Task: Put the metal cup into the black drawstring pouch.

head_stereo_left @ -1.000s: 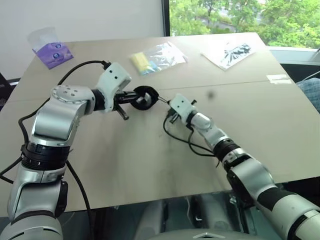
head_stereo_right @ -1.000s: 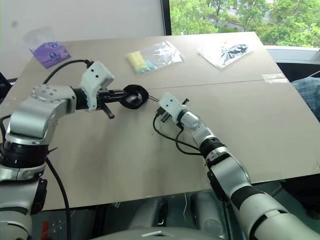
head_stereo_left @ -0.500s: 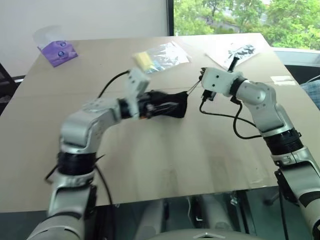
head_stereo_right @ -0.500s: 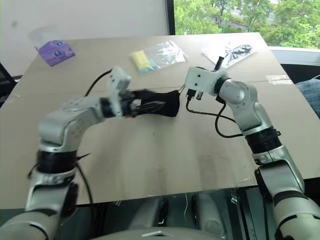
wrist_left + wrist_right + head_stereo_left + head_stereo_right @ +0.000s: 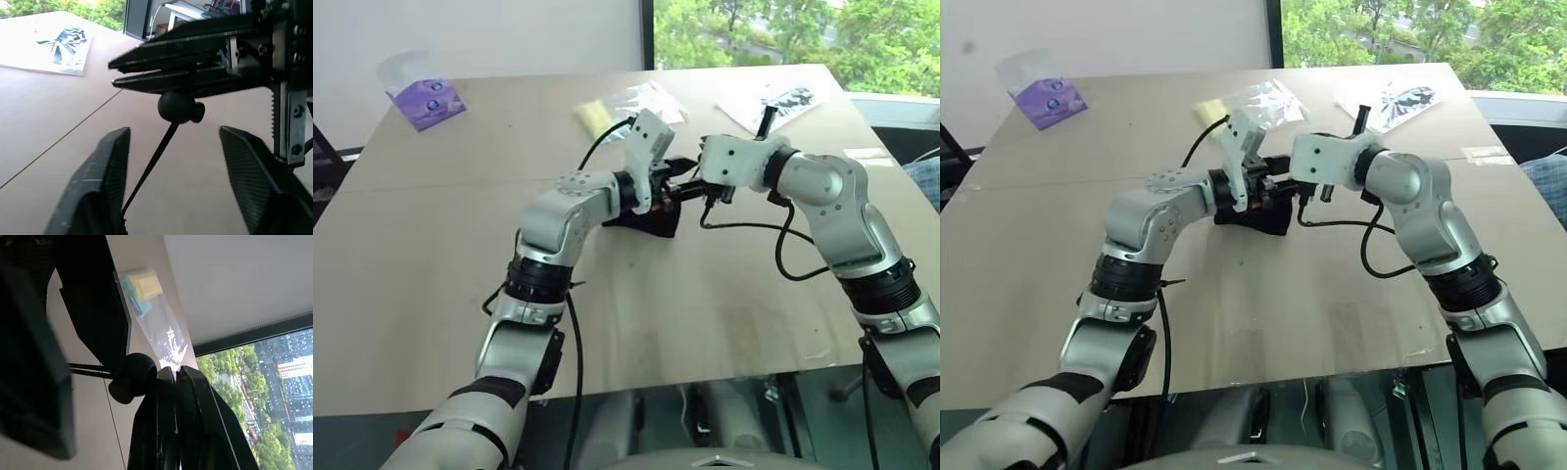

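**Mid-table, above the wood: cord bead sitting dead ahead of the open L gripper**

Over the centre of the pale wooden table (image 5: 460,274), both arms are meeting tip to tip. The soft black fabric drawstring pouch (image 5: 646,219) is lying just below them. Its long axis is running roughly across the table, w/ the L arm crossing over its near end.

The right gripper (image 5: 115,73) is staying pressed flat, no gap btwn its fingers. It's apparently pinching the thin dark drawstring cord (image 5: 151,161) right at the small round black cord bead (image 5: 177,106), which is hanging up in the air and touching the underside of those fingers.

The left gripper (image 5: 174,132) is standing wide, w/ nothing btwn its pads. The bead is lying straight ahead of it, centred on the gap and just past the tips. The cord is slanting back down from the bead toward the L finger's base.

I'm judging that the next move depends on that line-up. The L is the nearer arm to the pouch body and mouth, and the R is tensioning the cord.

As for the small shiny metal cup, I can't tell whether it's already sitting inside the pouch.
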You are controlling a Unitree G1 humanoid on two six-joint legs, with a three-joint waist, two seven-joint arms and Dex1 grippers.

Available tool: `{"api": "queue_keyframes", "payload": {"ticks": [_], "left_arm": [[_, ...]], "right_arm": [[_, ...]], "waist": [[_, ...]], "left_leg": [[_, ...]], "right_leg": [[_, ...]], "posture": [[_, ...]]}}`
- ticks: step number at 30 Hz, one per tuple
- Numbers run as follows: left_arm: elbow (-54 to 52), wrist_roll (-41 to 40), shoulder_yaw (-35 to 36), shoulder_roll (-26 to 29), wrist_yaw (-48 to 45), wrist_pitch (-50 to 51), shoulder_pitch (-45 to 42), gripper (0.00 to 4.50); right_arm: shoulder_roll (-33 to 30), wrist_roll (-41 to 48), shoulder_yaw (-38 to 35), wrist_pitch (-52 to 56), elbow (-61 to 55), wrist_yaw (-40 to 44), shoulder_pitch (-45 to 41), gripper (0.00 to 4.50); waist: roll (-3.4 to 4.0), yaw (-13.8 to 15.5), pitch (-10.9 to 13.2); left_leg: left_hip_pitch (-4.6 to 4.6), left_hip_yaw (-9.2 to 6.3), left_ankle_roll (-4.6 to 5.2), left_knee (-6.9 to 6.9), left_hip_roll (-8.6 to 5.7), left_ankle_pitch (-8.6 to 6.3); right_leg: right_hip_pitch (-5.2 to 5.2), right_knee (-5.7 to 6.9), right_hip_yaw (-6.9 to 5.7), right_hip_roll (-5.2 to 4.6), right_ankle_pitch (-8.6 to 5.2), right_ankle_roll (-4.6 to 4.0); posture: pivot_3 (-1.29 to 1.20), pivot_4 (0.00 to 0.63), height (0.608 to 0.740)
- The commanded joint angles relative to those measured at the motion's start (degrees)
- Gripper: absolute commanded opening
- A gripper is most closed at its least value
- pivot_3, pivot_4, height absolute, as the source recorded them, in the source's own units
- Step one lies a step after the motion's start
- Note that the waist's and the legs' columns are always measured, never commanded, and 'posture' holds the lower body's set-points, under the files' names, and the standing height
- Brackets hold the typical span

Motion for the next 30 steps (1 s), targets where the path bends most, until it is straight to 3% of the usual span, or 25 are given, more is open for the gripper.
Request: {"api": "queue_keyframes", "payload": {"ticks": [1, 3, 7, 21, 30], "left_arm": [[-0.6, -2.4, 2.3, -0.8, 0.3, 1.6, -2.1, 2.45], [-0.6, -2.3, 2.2, -0.7, 0.2, 1.4, -2.3, 2.45], [-0.7, -2.3, 2.1, -0.9, 0.0, 1.2, -2.6, 0.72], [-0.9, 0.3, -1.5, -0.4, -1.8, -1.8, -1.8, 0.72], [-0.7, 2.5, -1.7, 5.7, -2.7, -1.5, 4.4, 0.72]], "right_arm": [[-0.9, -0.9, -0.5, 0.3, -2.2, 0.3, -0.2, 0.0], [-1.0, -1.1, -0.5, 0.4, -2.1, 0.3, -0.2, 0.0], [-1.1, -1.3, -0.6, 0.6, -1.8, 0.3, -0.2, 0.0], [-0.9, -0.8, -1.2, 1.8, -2.6, 0.9, 0.5, 0.0], [-4.1, 1.4, -6.2, 3.3, -1.0, -0.2, 1.0, 0.0]], "waist": [[0.0, 0.0, 0.0], [0.0, -0.1, 0.0], [0.0, -0.1, 0.0], [0.0, -0.1, 0.0], [0.0, -0.1, 0.0]], "left_leg": [[0.0, 0.0, 0.0, 0.0, 0.0, 0.0], [0.0, 0.01, 0.0, 0.0, 0.0, 0.0], [0.0, 0.01, 0.0, 0.0, 0.0, 0.0], [0.0, 0.0, 0.0, 0.0, 0.0, 0.0], [0.01, 0.01, 0.0, -0.01, 0.0, 0.0]], "right_leg": [[0.0, 0.0, 0.0, 0.0, 0.0, 0.0], [0.0, 0.0, 0.02, 0.0, 0.0, 0.0], [0.0, 0.0, 0.01, 0.0, 0.0, 0.0], [0.0, 0.0, 0.02, 0.0, 0.0, 0.0], [-0.01, 0.0, 0.02, 0.0, 0.0, 0.0]], "posture": [[0.0, 0.15, 0.74], [0.0, 0.15, 0.74], [0.0, 0.15, 0.74], [0.0, 0.15, 0.74], [0.0, 0.15, 0.74]]}}
